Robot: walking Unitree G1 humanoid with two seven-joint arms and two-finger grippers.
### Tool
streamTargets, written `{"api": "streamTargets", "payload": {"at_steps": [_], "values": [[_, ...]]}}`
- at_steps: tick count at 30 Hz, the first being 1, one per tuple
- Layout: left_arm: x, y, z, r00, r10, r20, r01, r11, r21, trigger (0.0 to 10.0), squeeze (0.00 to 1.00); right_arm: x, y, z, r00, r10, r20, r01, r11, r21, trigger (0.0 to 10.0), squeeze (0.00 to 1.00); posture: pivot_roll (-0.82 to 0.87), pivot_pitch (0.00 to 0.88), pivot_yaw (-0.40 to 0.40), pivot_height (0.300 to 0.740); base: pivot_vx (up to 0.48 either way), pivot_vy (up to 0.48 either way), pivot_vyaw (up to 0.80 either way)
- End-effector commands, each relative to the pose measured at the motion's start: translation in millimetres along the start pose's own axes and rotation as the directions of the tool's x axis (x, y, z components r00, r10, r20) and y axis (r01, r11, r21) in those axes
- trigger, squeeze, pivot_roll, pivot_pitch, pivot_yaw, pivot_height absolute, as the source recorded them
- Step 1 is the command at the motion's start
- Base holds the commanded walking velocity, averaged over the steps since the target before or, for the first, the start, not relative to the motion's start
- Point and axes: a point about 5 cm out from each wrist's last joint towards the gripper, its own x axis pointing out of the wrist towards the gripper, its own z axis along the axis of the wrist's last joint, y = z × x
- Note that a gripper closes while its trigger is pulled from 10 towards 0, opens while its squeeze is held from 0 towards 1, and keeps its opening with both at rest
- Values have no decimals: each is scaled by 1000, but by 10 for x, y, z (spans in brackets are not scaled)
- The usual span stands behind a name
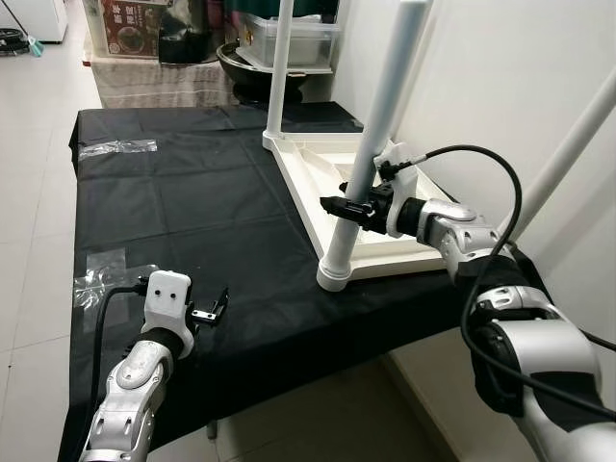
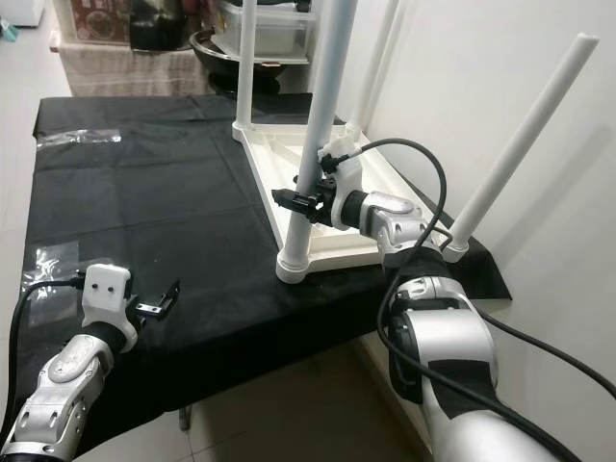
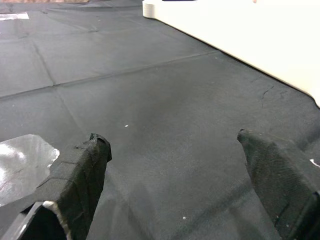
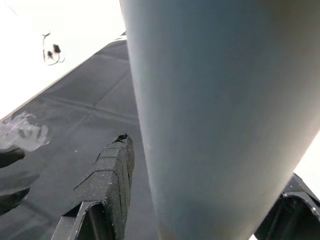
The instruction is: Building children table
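White plastic tabletop lies upside down on the black cloth, at the robot's right, near the wall; legs stand up from its corners. Nearest leg sits in the front corner socket, leaning slightly. Right gripper straddles that leg low down, one finger each side; wrist view shows the leg between the fingers, but with a gap beside the left one, so treat it as open around, not gripping. Looks like the seating step for this leg. To do it well: hold low, bring the leg plumb with the socket before pushing, drive straight down along its axis, avoid side load that could lever the top across the cloth. Left gripper hovers wide apart over the cloth's near edge, holding nothing; could brace the tabletop rim.
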Motion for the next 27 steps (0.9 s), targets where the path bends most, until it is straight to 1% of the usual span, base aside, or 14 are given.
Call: {"api": "streamTargets", "payload": {"at_steps": [1, 2, 9, 10, 11, 12, 13, 14, 16, 17, 18, 22, 23, 27], "values": [[-4, -19, -13, 1000, -6, -1, 6, 1000, 10, 10000, 0, 64, 50, -24, 1000, 10, 1, -10, 1000, 13, 7529, 0, 92, 0, -179, 740, 0, 0, 0], [-8, -14, -14, 1000, -5, -1, 5, 1000, 11, 10000, 0, 66, 50, -29, 1000, 12, 18, -12, 1000, 29, 392, 0, 91, 0, -178, 740, 0, 0, 0], [-36, -7, -33, 1000, -3, -7, 3, 1000, 9, 10000, 0, 17, -145, -97, 940, -341, -14, 341, 940, 26, 0, 0, 86, 0, -178, 740, 0, 0, 0], [-40, -6, -35, 1000, -3, -8, 3, 1000, 8, 10000, 0, -42, -250, -156, 840, -540, -59, 541, 841, 11, 0, 0, 87, 0, -181, 740, 0, 0, 0], [-46, -6, -40, 1000, 1, -9, 0, 1000, 6, 10000, 0, -219, -393, -316, 604, -792, -91, 797, 603, 41, 0, 0, 74, 0, -177, 740, 0, 0, 0], [-46, -6, -40, 1000, 1, -9, 0, 1000, 6, 10000, 0, -219, -393, -316, 604, -792, -91, 797, 603, 41, 0, 0, 74, 0, -177, 740, 0, 0, 0], [-50, -6, -43, 1000, 3, -9, -3, 1000, 4, 10000, 0, -374, -464, -440, 391, -911, -129, 920, 388, 52, 0, 0, 74, 0, -177, 740, 0, 0, 0], [-52, -3, -57, 1000, 2, -14, -2, 1000, 7, 10000, 0, -374, -389, -596, 276, -943, -184, 960, 262, 97, 0, 0, 66, 0, -170, 740, 0, 0, 0], [-32, -2, -60, 1000, -2, -19, 2, 1000, 8, 10000, 0, -33, -33, -656, 411, -883, -226, 905, 365, 216, 0, 0, 46, 0, -139, 740, 0, 0, 0], [-32, -2, -60, 1000, -2, -19, 2, 1000, 8, 10000, 0, -33, -33, -656, 411, -883, -226, 905, 365, 216, 0, 0, 46, 0, -139, 740, 0, 0, 0], [-14, -26, -42, 1000, -14, -16, 14, 1000, 6, 10000, 0, 80, 88, -546, 496, -850, -177, 860, 453, 233, 10000, 0, 43, 0, -142, 740, 0, 0, 0], [19, -60, -20, 999, -31, -10, 31, 999, 6, 10000, 0, 142, 126, -223, 615, -788, -22, 767, 592, 247, 10000, 0, 36, 0, -145, 740, 0, 0, 0], [30, -56, -18, 1000, -29, -9, 29, 1000, 6, 10000, 0, 93, 45, -43, 635, -770, 57, 739, 627, 246, 10000, 1000, 34, 0, -148, 740, 0, 0, 0], [29, -47, -21, 1000, -25, -8, 25, 1000, 4, 10000, 0, 19, -74, 135, 648, -753, 117, 720, 655, 229, 10000, 1000, 34, 0, -148, 740, 0, 0, 0]]}}
